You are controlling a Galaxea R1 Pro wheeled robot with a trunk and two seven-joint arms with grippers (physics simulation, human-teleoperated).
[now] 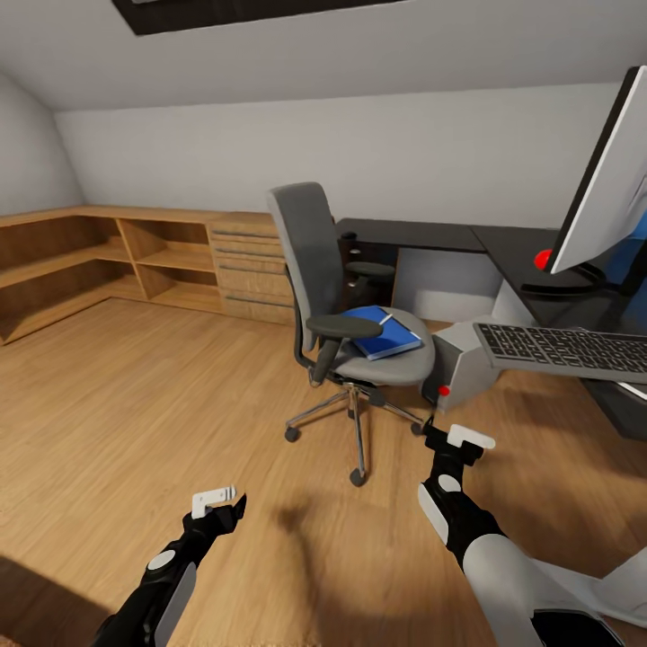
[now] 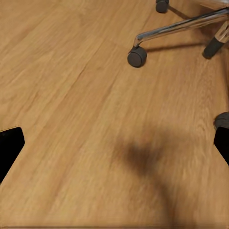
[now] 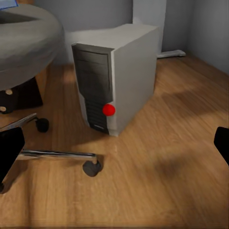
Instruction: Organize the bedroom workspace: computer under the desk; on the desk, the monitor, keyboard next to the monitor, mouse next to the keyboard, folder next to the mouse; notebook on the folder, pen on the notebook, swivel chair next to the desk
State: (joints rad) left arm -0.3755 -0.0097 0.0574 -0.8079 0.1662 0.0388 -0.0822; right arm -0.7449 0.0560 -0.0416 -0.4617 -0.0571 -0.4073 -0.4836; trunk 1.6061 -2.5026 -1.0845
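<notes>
The grey swivel chair [image 1: 328,288] stands mid-room, off the black desk [image 1: 422,235]. On its seat lies the blue folder [image 1: 385,334] with the white pen [image 1: 385,318] across it. The grey computer [image 1: 463,359] sits on the floor by the desk, also in the right wrist view as the computer [image 3: 117,76] beside the chair seat [image 3: 26,40]. The keyboard [image 1: 566,349] and monitor [image 1: 598,189] are on the desk at right. My left gripper [image 1: 223,503] and right gripper [image 1: 452,438] hover open and empty over the floor. Mouse and notebook are out of view.
Light wooden shelves [image 1: 99,261] and a drawer chest [image 1: 252,270] line the back left wall. Wooden floor [image 1: 135,404] stretches open at left. A chair caster [image 2: 137,57] and chrome leg lie ahead of the left gripper [image 2: 114,148]; a caster [image 3: 90,168] lies before the right gripper [image 3: 114,148].
</notes>
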